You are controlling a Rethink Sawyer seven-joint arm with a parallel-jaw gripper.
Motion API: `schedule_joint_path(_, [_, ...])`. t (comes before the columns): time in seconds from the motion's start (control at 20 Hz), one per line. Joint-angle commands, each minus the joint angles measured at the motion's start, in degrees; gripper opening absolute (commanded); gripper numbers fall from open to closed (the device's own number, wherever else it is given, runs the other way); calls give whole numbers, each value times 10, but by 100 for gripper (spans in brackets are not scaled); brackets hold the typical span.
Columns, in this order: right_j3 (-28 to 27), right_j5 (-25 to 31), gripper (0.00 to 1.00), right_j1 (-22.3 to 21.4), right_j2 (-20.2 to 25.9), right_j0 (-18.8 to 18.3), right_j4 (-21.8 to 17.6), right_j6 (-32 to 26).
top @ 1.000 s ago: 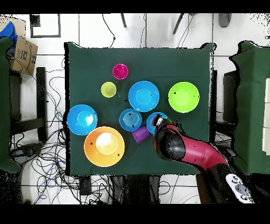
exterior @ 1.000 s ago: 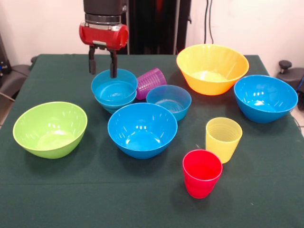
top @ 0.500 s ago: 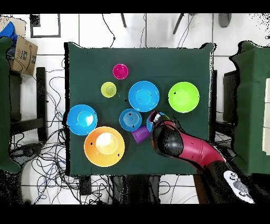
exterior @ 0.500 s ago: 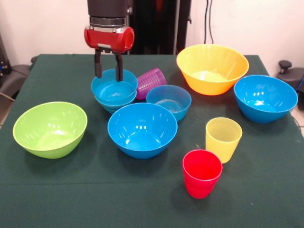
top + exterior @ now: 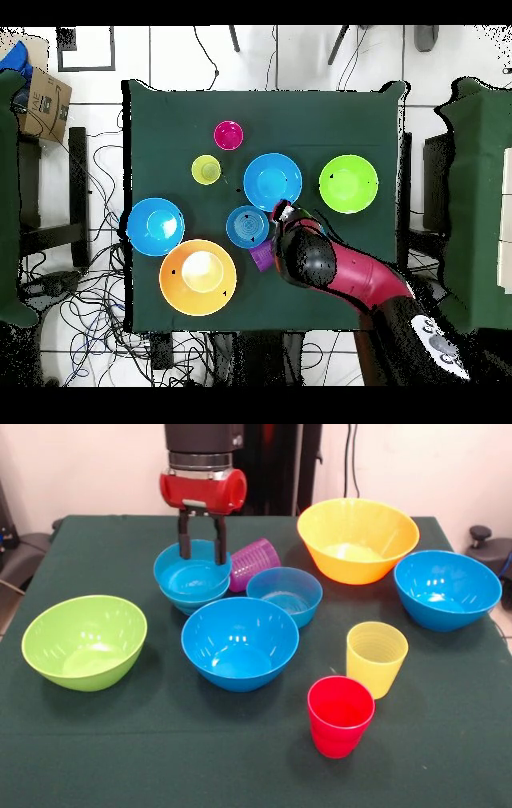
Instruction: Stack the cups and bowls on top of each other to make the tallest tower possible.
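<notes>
My gripper (image 5: 202,546) is open and holds nothing. It hangs over the near side of a pair of nested small blue bowls (image 5: 192,578), with its fingertips well above the rim. A purple cup (image 5: 254,562) lies on its side right of that pair. Another small blue bowl (image 5: 284,594) and a large blue bowl (image 5: 240,642) stand in front. The lime green bowl (image 5: 84,640), the big yellow bowl (image 5: 358,538), a second large blue bowl (image 5: 446,588), the yellow cup (image 5: 376,658) and the red cup (image 5: 340,715) stand apart. In the overhead view the arm (image 5: 305,258) hides the nested pair.
The overhead view shows the green table (image 5: 170,110) with cables on the floor around it, a cardboard box (image 5: 45,100) at the left and another green table (image 5: 480,200) at the right. The bowls crowd the robot's half of the table.
In the front view the gripper has moved right, from the left edge of the nested blue bowls to above their near side. It stays open. No bowl or cup has moved.
</notes>
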Motion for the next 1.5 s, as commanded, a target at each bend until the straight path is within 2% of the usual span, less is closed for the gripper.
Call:
schedule_joint_path(0.05, [-6, 20, 100, 17, 25, 46, 50, 123])
schedule_joint_path(0.35, [-40, 2, 100, 45, 9, 70, 75, 114])
schedule_joint_path(0.8, [-117, -11, 100, 127, -49, 114, 94, 92])
schedule_joint_path(1.5, [-185, -63, 100, 209, -66, 140, 114, 98])
